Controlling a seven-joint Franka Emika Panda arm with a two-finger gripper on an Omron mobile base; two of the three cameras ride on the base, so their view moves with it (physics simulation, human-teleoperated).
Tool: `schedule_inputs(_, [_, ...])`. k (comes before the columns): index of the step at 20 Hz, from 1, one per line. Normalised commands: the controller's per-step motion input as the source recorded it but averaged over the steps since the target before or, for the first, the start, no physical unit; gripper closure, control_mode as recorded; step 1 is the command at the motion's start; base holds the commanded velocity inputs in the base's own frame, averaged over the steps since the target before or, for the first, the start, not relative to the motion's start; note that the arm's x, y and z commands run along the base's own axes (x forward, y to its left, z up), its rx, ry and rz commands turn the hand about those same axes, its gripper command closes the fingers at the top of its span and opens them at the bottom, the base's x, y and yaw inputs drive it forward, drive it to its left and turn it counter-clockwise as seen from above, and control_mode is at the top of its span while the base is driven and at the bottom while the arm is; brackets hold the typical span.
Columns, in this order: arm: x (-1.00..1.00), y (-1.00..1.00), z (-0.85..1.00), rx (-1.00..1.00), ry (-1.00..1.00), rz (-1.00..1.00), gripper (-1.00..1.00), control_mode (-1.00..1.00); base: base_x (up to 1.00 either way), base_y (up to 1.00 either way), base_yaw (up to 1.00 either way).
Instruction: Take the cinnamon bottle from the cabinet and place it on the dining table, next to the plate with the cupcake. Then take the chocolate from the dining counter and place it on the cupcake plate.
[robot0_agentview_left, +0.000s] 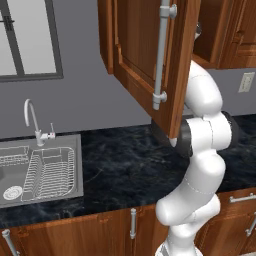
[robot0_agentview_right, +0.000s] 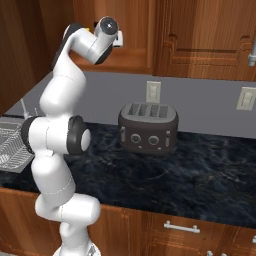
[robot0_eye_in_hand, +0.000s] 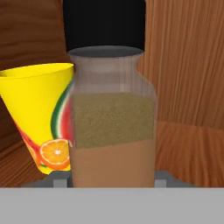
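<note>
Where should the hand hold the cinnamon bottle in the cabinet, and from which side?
Grip the cinnamon bottle around its straight body below the black cap, coming level from the open front. It stands upright, and a yellow cup stands close on one side, so a finger must slip between them.

Wall cabinet (robot0_agentview_left: 135, 55), reddish-brown wood, panelled door swung open toward the camera, at an angle at centre; long vertical grey bar handle (robot0_agentview_left: 161, 55) on its face. White arm (robot0_agentview_left: 202, 150) with dark joints, rising from lower right, passing behind the open door up into the cabinet opening. Black marbled countertop (robot0_agentview_left: 125, 170), running full width under the cabinet. Steel sink (robot0_agentview_left: 40, 170) set into it at left, holding a wire dish rack (robot0_agentview_left: 47, 175). Curved chrome tap (robot0_agentview_left: 36, 122) behind the sink. Window (robot0_agentview_left: 27, 40), dark-framed, upper left on grey wall. Wall socket (robot0_agentview_left: 246, 82) at right. Lower cabinets (robot0_agentview_left: 100, 232) with grey handles along the bottom.
</note>
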Motion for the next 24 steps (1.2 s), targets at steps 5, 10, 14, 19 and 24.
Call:
schedule_inputs(5, [-0.25,-0.12,0.04,0.0,-0.01,0.03,1.0,-1.0,0.0,0.0,0.0])
schedule_inputs(10, [-0.67,0.0,0.01,0.0,-0.17,0.0,1.0,-1.0,0.0,0.0,0.0])
schedule_inputs(14, [-0.78,0.0,0.01,0.0,-0.21,-0.04,1.0,-1.0,0.0,0.0,0.0])
schedule_inputs(19, [-0.73,-0.06,0.11,0.0,-0.01,-0.08,1.0,-1.0,0.0,0.0,0.0])
schedule_inputs(24, [-0.77,-0.08,0.1,0.0,0.03,-0.06,1.0,-1.0,0.0,0.0,0.0])
